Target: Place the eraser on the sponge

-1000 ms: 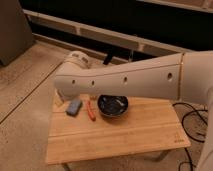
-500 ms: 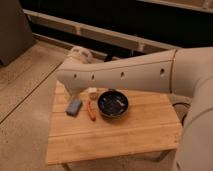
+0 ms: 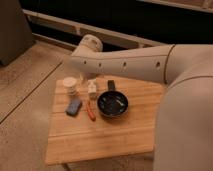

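Observation:
The blue sponge (image 3: 74,106) lies flat on the left part of the wooden table (image 3: 105,137). A small dark block, which looks like the eraser (image 3: 111,85), lies at the back of the table just behind the black pan (image 3: 112,104). My big white arm crosses the view from the right, and its end hangs over the table's back left. Below it my gripper (image 3: 88,84) points down, open, with nothing between its pale fingers (image 3: 92,89). It is behind and to the right of the sponge and left of the eraser.
A thin orange-red object (image 3: 90,111) lies between the sponge and the pan. A pale round cup-like object (image 3: 70,85) stands at the back left corner. Speckled floor surrounds the table, with a dark wall and rail behind.
The arm has swung back, uncovering the table's rear edge, the pale round object and the dark block. The sponge, orange-red object and pan have not moved.

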Controlling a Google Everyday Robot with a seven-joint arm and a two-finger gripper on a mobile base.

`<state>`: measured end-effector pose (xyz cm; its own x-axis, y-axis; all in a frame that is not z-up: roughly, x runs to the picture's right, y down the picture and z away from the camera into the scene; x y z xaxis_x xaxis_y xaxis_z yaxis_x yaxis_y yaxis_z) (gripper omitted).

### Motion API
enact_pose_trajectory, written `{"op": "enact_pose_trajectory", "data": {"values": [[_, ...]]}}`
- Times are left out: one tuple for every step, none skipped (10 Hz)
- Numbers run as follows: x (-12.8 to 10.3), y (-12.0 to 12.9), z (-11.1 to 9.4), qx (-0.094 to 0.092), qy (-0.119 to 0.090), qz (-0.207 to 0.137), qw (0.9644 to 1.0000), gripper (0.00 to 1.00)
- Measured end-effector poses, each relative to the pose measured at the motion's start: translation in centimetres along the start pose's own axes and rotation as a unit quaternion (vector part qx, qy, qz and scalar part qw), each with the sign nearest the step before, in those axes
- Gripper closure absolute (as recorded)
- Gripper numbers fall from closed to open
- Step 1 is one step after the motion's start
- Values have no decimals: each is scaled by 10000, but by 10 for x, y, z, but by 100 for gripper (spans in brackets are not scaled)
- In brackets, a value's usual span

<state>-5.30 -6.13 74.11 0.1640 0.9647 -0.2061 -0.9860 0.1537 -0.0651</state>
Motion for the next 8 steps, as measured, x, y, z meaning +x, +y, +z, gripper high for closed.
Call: {"op": "enact_pose_trajectory", "data": {"values": [[-2,-16,11,-78,-68,708,9974,35],[-2,-21,13,-96,-83,883,9960,35],[-2,-26,17,-130,-109,1143,9933,35],[-3,-27,18,-157,-125,1269,9917,35],[-3,-27,19,-156,-127,1261,9918,35],[-4,-28,19,-125,-118,1252,9920,35],[-4,-37,22,-38,-95,1228,9924,35],[-8,-53,26,68,-80,1202,9927,35]]}}
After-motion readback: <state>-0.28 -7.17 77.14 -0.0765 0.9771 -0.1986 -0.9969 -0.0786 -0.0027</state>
